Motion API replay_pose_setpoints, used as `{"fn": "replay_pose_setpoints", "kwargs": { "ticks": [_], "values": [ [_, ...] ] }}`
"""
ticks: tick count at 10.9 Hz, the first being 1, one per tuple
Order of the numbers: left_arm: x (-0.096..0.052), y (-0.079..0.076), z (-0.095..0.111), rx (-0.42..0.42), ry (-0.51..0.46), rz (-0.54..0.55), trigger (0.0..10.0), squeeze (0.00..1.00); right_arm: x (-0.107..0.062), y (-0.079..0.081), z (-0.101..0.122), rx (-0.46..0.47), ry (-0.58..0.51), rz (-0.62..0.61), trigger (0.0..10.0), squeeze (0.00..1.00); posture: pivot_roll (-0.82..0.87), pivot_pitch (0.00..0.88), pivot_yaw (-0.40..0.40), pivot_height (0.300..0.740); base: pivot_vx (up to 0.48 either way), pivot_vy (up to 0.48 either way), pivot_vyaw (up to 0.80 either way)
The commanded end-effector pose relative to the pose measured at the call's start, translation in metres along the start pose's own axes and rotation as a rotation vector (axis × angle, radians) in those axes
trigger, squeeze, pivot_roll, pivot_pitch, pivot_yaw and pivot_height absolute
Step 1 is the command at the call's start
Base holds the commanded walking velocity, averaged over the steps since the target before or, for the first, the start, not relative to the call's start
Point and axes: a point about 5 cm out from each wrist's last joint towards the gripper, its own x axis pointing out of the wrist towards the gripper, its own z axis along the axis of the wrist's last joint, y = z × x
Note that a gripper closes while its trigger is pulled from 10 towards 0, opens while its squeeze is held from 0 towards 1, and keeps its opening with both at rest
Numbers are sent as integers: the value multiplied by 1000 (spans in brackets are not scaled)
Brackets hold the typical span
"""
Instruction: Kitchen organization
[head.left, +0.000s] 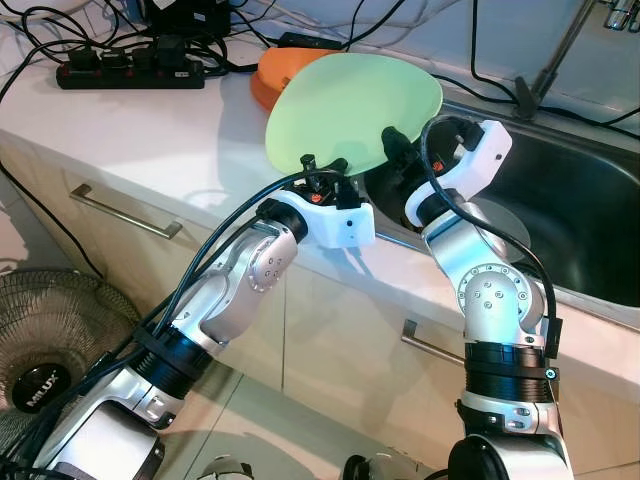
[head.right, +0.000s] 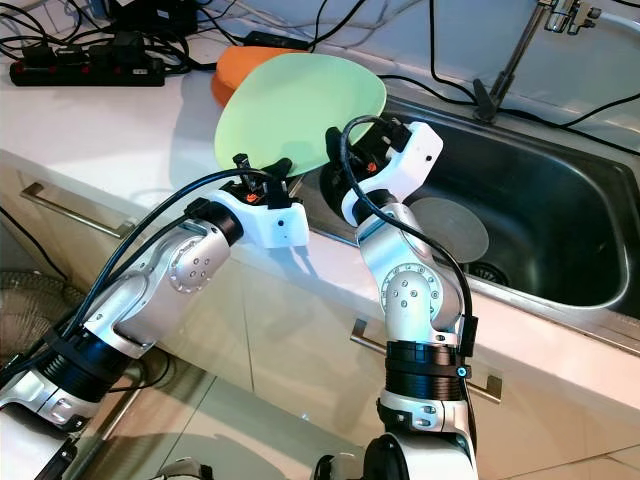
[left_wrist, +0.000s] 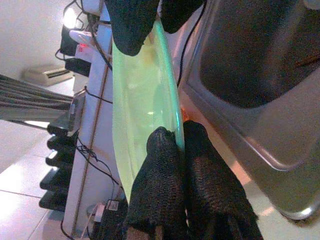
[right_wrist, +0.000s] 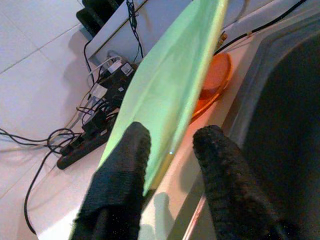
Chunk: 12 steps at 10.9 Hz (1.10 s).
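Note:
A pale green plate (head.left: 350, 100) is held tilted on edge above the white counter (head.left: 150, 150), beside the sink. My left gripper (head.left: 322, 168) is shut on its lower rim; in the left wrist view both fingers (left_wrist: 160, 165) pinch the rim of the green plate (left_wrist: 145, 100). My right gripper (head.left: 396, 142) is open at the plate's sink-side edge. In the right wrist view its fingers (right_wrist: 125, 160) straddle the green plate (right_wrist: 175, 75), one touching it and the other standing apart. An orange plate (head.left: 272, 72) lies on the counter behind.
A steel sink (head.left: 590, 210) lies to the right with a grey disc (head.right: 450, 228) at its bottom and a faucet stem (head.left: 560, 50) behind. A black power strip (head.left: 130, 72) and cables crowd the back of the counter. A fan (head.left: 45, 335) stands on the floor at left.

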Motion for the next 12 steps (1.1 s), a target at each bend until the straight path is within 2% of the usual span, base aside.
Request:
{"fn": "replay_pose_setpoints", "kwargs": {
  "ticks": [1, 8, 9, 12],
  "values": [
    [0, 8, 11, 27, -52, 38, 10000, 0, 5, 8, 2, 43, -17, 10, 0, 0, -19, 53, -72, 719, 0, 0, 0],
    [1, 10, 11, 30, -53, 43, 10000, 0, 5, 10, 1, 90, -11, 13, 0, 0, -19, 59, -72, 719, 0, 0, 0],
    [1, 10, 11, 18, -53, 47, 10000, 1000, 5, 10, 1, 97, -11, 13, 0, 0, -18, 58, -71, 719, 0, 0, 0],
    [1, 11, 11, 15, -58, 50, 10000, 1000, 6, 7, 2, 119, -23, -15, 0, 0, -16, 59, -73, 719, 0, 0, 0]
  ]
}}
